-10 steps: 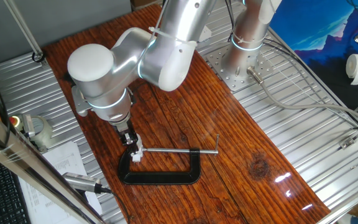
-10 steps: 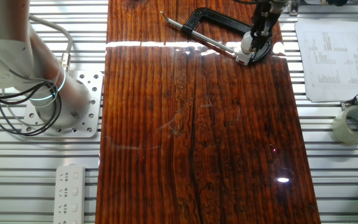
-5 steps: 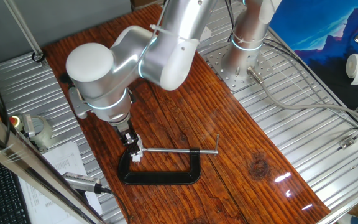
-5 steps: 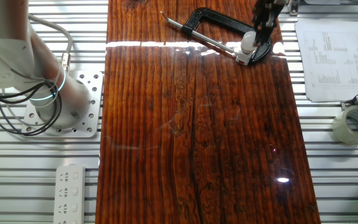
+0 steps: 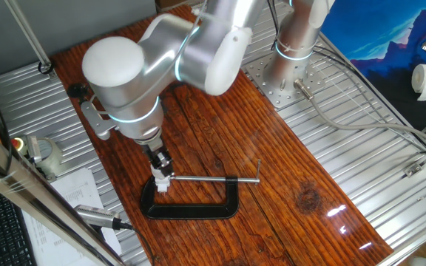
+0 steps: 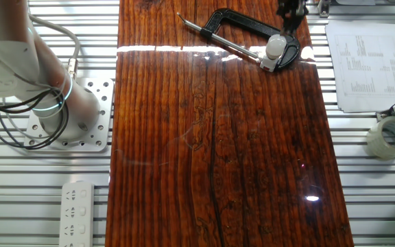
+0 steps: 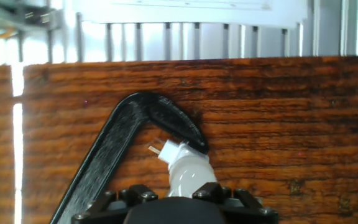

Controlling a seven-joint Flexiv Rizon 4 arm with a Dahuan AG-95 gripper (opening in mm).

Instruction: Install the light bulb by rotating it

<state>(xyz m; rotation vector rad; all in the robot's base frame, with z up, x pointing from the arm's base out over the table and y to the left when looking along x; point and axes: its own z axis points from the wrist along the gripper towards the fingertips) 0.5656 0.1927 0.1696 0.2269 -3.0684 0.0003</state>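
On the dark wooden board [image 6: 211, 151], the black C-clamp [image 5: 191, 209] is lying flat with its screw rod [image 5: 209, 179] running across its open side, and the light bulb [image 6: 275, 48] is standing at the clamp's jaw end, seated in a small white socket block [image 7: 168, 151] pinned there. The gripper [image 5: 161, 164] is hanging just above the bulb's dome. Whether its jaws are touching the bulb or parted cannot be told.

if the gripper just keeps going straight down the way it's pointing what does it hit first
Most likely the light bulb, which sits directly below the gripper in its white socket block, held in the black C-clamp. The hand view shows the bulb centred just ahead of the fingers.
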